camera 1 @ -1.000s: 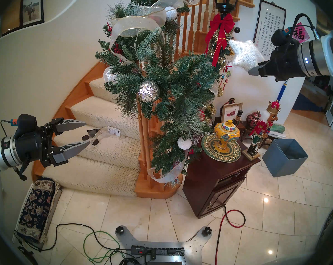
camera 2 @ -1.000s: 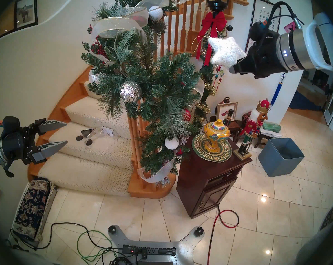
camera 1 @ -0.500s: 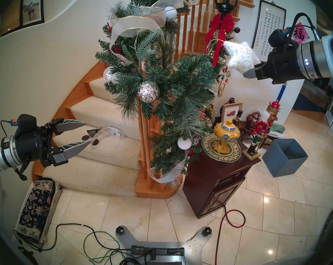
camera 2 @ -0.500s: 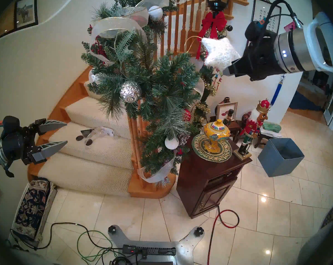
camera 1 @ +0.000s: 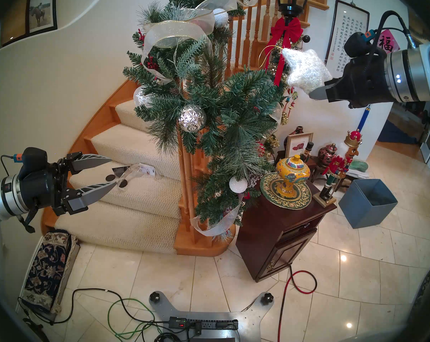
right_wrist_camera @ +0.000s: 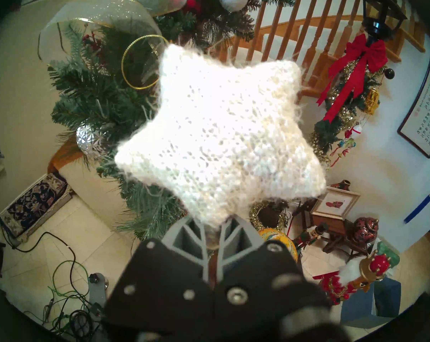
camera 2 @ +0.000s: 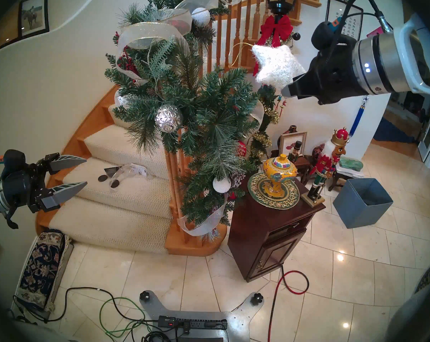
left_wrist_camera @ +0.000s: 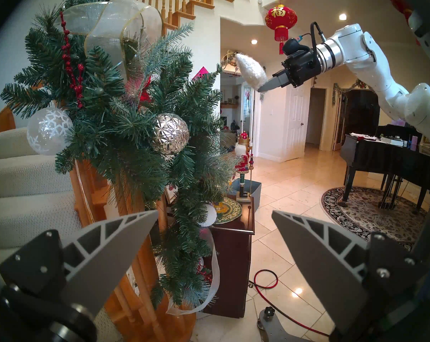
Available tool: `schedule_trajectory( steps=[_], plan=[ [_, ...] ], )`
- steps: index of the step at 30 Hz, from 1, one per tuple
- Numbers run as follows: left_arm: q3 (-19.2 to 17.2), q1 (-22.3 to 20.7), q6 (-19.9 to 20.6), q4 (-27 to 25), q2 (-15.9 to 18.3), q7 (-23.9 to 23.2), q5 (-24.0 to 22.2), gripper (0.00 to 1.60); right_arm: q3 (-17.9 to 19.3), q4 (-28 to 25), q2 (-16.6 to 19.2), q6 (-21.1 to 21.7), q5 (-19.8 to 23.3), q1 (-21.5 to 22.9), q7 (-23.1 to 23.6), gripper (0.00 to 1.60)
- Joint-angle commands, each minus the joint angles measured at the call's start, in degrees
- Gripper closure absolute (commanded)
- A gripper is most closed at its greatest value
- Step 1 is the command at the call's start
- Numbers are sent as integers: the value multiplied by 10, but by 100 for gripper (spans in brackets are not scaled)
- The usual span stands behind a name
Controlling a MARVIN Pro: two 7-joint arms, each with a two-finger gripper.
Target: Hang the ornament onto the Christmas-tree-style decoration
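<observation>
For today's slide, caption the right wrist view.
Right pincer holds white knitted star, gold loop leading toward the garland.

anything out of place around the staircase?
Yes: loose clutter on a carpeted stair tread: clear safety glasses, a small white card and dark round discs, an odd spot for them. The garland itself looks intact.

**Camera layout**

My two head views look down from above at the garland (camera 1: 209, 107), nearly identical; my left wrist view faces it sideways, close; my right wrist view looks down, star (right_wrist_camera: 219, 141) very near; all share the silver ball (left_wrist_camera: 170, 133).
</observation>
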Motion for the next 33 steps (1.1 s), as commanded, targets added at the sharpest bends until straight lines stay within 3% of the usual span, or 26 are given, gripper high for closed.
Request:
schedule_trajectory(
  steps=[1,21,33],
  plan=[
    [0,0,0,-1,0,0,-1,0,-13,-9,0,-23,12,29,-20,160],
    [-1,0,0,-1,-1,0,-1,0,-63,-49,0,-96,48,96,-71,160],
    [-1,0,0,-1,-1,0,-1,0,-109,-65,0,-147,47,129,-81,160]
  ],
)
